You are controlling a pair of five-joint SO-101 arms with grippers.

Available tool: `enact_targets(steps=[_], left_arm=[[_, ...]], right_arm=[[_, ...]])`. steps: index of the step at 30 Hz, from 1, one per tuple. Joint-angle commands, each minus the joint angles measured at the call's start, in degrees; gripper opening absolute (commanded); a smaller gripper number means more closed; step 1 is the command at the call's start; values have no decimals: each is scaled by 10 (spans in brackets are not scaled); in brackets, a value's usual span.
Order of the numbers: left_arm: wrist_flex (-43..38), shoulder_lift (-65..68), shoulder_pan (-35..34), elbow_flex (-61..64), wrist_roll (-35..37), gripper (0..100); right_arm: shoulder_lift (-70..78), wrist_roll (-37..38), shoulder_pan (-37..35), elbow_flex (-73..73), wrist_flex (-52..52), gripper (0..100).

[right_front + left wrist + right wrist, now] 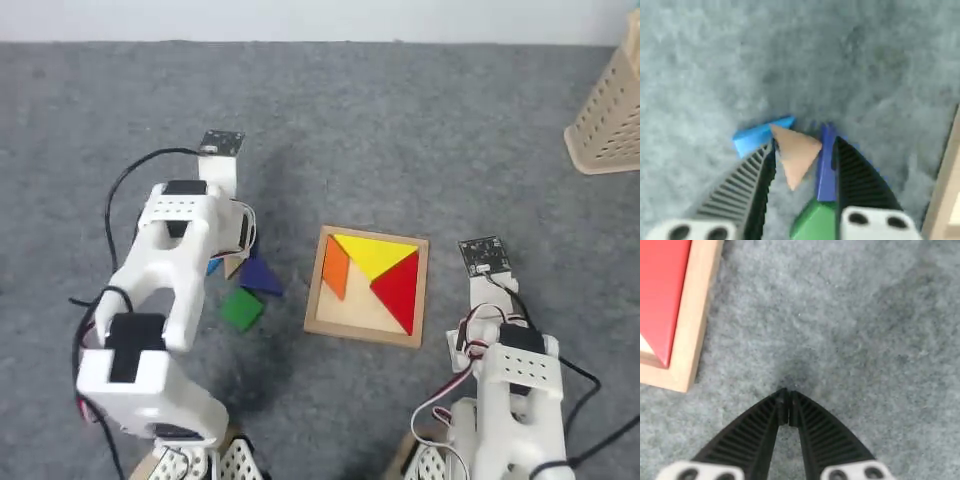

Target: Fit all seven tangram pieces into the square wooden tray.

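Beside the wooden tray, on the grey carpet, the left gripper is hanging low over a huddle of loose pieces. Its ribbed black fingers are standing spread, with a flat tan triangle lying between them. One fingertip is sitting right at the triangle's edge, and the other is lying against a dark blue piece just beside the triangle. A light blue piece is poking out past the triangle's far corner, and a green square is lying close under the gripper's base. The tray, a shallow square of pale wood with a raised rim, is holding a smooth orange piece, a yellow triangle and a red triangle, with bare wood showing beside them. The right gripper is hovering over the short, fuzzy carpet near one tray corner, its ribbed fingers pressed together tip to tip.
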Motion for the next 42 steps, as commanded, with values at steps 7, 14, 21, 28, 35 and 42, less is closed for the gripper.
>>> enact_targets(steps=[7, 14, 21, 28, 35, 42], left_arm=[[-8, 23, 6, -15, 10, 165], [21, 25, 6, 7, -18, 159], [17, 25, 9, 16, -40, 159], [11, 25, 8, 23, -61, 156], [-48, -70, 7, 120, -89, 156], [-52, -79, 6, 139, -100, 159]], right_arm=[[-16, 11, 5, -3, -12, 9], [-16, 11, 5, -3, -12, 9], [-16, 11, 6, -3, -12, 9], [-16, 11, 5, -3, -12, 9], [-16, 11, 5, -3, -12, 9], [-16, 11, 4, -3, -12, 9]])
